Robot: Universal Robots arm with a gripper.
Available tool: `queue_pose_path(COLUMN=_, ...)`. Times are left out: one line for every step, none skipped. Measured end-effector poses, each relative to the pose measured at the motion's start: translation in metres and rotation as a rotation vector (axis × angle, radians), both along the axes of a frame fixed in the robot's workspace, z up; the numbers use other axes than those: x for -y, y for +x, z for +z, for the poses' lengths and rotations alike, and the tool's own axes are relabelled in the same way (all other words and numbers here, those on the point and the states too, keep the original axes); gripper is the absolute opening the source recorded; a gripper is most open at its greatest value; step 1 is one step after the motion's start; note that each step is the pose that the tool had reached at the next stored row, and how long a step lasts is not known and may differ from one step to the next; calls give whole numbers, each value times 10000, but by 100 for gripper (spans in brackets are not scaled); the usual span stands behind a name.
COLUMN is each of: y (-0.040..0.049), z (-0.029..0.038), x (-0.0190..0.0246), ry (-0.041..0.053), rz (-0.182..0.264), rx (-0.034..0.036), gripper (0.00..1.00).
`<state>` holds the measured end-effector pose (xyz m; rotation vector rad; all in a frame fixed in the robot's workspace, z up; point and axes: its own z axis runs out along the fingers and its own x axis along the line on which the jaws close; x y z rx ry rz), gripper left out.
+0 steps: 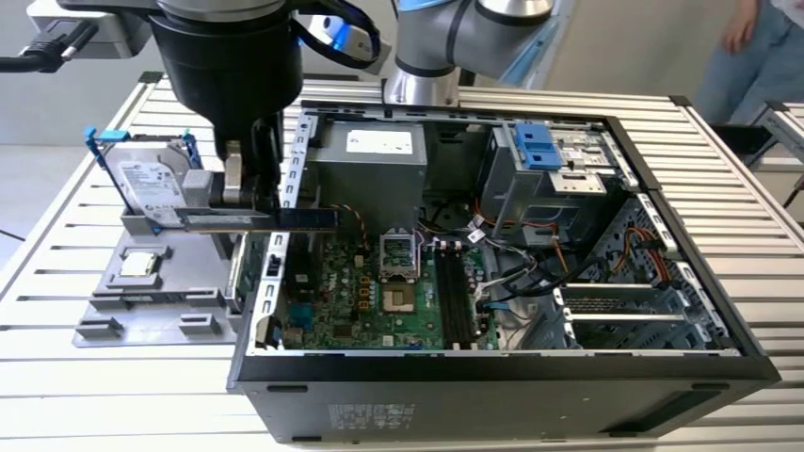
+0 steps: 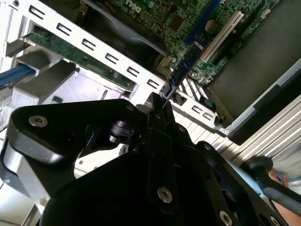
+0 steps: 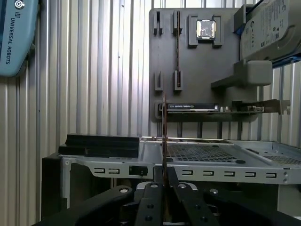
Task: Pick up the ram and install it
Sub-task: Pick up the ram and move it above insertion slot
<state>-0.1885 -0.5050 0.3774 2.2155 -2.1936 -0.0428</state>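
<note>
Table (image 1: pixel 51 377) ribbed bare metal; fixture tray (image 1: pixel 141 313) matt plastic; ram (image 1: pixel 308 218) glossy circuit board.

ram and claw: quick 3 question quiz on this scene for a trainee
1. True or false: the claw is shut on the ram.
2. The hard drive stands: A) in the claw, B) on the grey holder beside the computer case, C) inside the case.
3. Fill in: the ram hangs over the case wall on the exterior view's ____.
Key: 1 true; 2 B; 3 left.
</note>
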Motion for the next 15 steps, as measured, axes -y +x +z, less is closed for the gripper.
queue_pose_path(y=16, z=0, x=0, ry=0, rz=0, rx=-3, gripper=0)
queue_pose_path(y=33, z=0, x=0, ry=0, rz=0, rx=-6, gripper=0)
queue_pose_path(y=50, z=0, x=0, ry=0, rz=0, rx=-10, gripper=0)
queue_pose_path(y=68, z=0, x=0, ry=0, rz=0, rx=-13, gripper=0)
queue_pose_path(y=84, z=0, x=0, ry=0, rz=1, rx=-17, gripper=0)
queue_pose_path(y=101, z=0, x=0, ry=0, rz=0, rx=-22, gripper=0)
queue_pose_path(y=118, z=0, x=0, ry=0, rz=1, rx=-27, gripper=0)
queue_pose_path(y=136, z=0, x=0, ry=-1, rz=0, rx=-33, gripper=0)
queue_pose_path(y=153, z=0, x=0, ry=0, rz=0, rx=-38, gripper=0)
queue_pose_path(y=170, z=0, x=0, ry=0, rz=0, rx=-43, gripper=0)
queue_pose_path(y=188, z=0, x=0, ry=0, rz=0, rx=-49, gripper=0)
queue_pose_path(y=205, z=0, x=0, ry=0, rz=0, rx=-55, gripper=0)
queue_pose_path(y=221, z=0, x=0, ry=0, rz=0, rx=-60, gripper=0)
queue_pose_path(y=238, z=0, x=0, ry=0, rz=0, rx=-64, gripper=0)
queue_pose_path(y=254, z=0, x=0, ry=0, rz=1, rx=-68, gripper=0)
